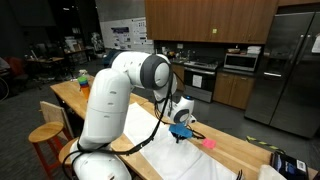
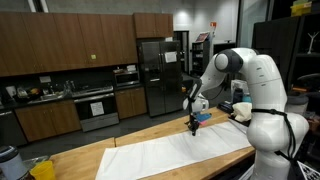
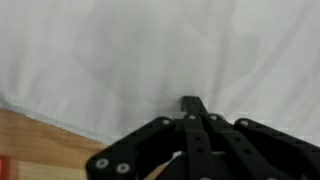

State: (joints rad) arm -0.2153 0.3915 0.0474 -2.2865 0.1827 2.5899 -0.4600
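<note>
Gripper: the gripper [image 3: 190, 103] has its jaws pressed fully together, and no gap shows between them in the wrist view
Hold: the tips meet right at the white cloth [image 3: 120, 50] — whether a pinch of fabric sits between them I cannot tell
Pose: in both exterior views the gripper points down at the cloth, with the white arm [image 1: 110, 100] bent over it
Cloth: spread flat along the wooden counter [image 2: 85, 158], covering a long stretch of it; faint creases run toward the fingertips in the wrist view
Spot on the cloth: near one edge, with the counter's wood showing close by
Nearby: a small pink object [image 1: 209, 143] lies at the cloth's edge, near the gripper but apart from it
Background: dark kitchen cabinets [image 2: 60, 45] and a steel fridge [image 2: 155, 70] — well apart from the counter
</note>
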